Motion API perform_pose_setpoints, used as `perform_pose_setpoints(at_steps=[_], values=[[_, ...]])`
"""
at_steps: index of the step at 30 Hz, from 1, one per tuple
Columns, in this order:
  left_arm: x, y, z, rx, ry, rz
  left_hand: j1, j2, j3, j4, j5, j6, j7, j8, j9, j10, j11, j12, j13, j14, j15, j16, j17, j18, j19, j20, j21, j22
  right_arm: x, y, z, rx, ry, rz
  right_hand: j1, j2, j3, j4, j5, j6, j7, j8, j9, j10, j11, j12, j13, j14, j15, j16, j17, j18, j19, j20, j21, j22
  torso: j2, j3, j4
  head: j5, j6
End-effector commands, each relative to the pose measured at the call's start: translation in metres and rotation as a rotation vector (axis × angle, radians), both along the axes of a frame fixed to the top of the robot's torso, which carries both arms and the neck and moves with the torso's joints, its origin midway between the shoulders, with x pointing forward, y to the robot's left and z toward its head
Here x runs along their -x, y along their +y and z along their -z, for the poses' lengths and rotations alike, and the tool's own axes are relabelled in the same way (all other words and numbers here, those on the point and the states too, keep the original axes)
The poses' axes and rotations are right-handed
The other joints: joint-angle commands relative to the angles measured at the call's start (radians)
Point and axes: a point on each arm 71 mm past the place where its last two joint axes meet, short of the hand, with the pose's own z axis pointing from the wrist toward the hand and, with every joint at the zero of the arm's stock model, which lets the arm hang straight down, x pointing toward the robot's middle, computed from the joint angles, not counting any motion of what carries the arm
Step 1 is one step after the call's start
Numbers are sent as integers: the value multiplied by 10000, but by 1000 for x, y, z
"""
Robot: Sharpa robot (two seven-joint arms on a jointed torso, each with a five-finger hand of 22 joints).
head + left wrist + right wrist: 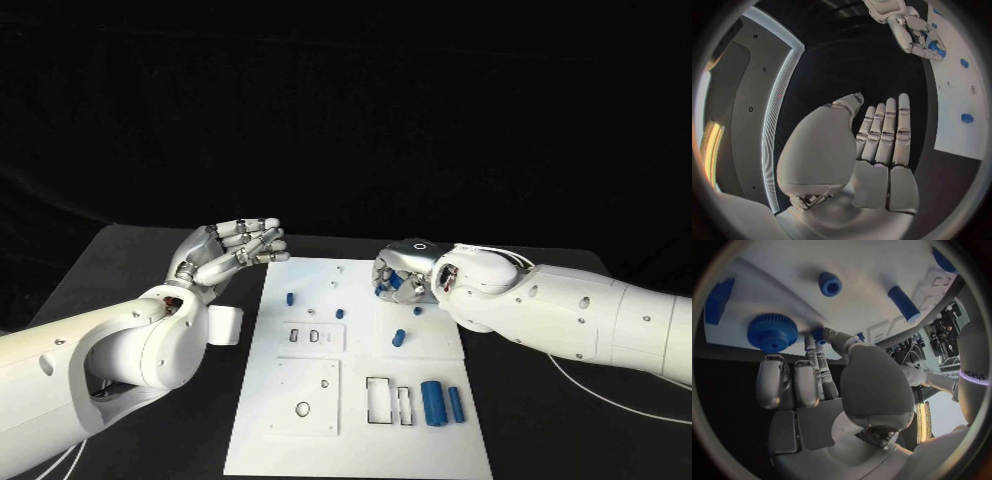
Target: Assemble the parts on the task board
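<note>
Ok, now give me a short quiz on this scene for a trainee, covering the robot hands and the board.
1. True or false: the left robot hand grips a blue part.
2. What does the right robot hand pinch? A) nothing B) a small blue part C) a cable
3. Fill in: the two long blue cylinders lie near the task board's near ____ corner, seen from the head view.
Key: 1 false; 2 B; 3 right.
</note>
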Motion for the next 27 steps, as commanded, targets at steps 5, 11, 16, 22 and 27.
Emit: perform_pose_setpoints(at_steps=[5, 11, 16, 22, 27], values=[[0, -1, -1, 95, 4, 195, -61, 2, 15, -47, -46, 35, 47, 24, 5, 51, 43, -58, -7, 14, -38, 61, 19, 93, 89, -16, 70, 13, 3, 1, -8, -791, -1115, 102, 185, 359, 165, -93, -72, 74, -106, 410, 408, 388, -230, 119, 227, 429, -135, 140, 93, -260, 394, -91, 502, 754, 55, 5, 2, 33, 33], [-1, 1, -1, 64, 46, 148, -55, 5, 23, -60, -45, 32, 48, 22, 4, 48, 42, -63, -7, 14, -40, 65, 25, 92, 89, -20, 84, 21, 7, 8, -15, -1401, -1594, 102, 192, 334, 183, -133, -85, 37, -110, 484, 492, 391, -239, 109, 254, 428, -144, 159, 100, -281, 444, -104, 579, 868, 67, -16, 15, 41, 123], [-2, 2, 0, 44, 71, 121, -46, -2, 53, -121, -48, 38, 39, 23, 4, 51, 44, -80, -6, -69, -23, 42, 42, 69, 19, -22, 123, 49, 3, 14, -22, -1948, -2158, 285, 202, 272, 239, -215, 130, -68, -78, 577, 624, 352, -220, 74, 299, 423, -133, 183, 99, -282, 427, -108, 604, 901, 93, -8, 57, 30, 187], [-3, 2, 0, 38, 77, 115, -58, -3, 65, -139, -48, 36, 40, 20, 3, 52, 47, -87, -5, -112, -13, 28, 50, 59, -29, -19, 134, 59, -8, 22, -26, -2380, -2461, 521, 185, 249, 274, -245, 208, -155, -50, 608, 691, 299, -197, 38, 322, 424, -118, 207, 111, -294, 446, -99, 649, 971, 120, -27, 60, 31, 228], [-3, 1, 0, 44, 78, 133, -58, -3, 65, -139, -48, 36, 40, 20, 3, 52, 47, -87, -5, -112, -13, 28, 50, 59, -29, -19, 134, 59, -13, 29, -23, -2287, -2135, 547, 108, 226, 266, -221, 173, -238, -27, 621, 739, 231, -165, -7, 332, 418, -90, 210, 90, -288, 417, -81, 639, 956, 145, -29, 77, 53, 243]])
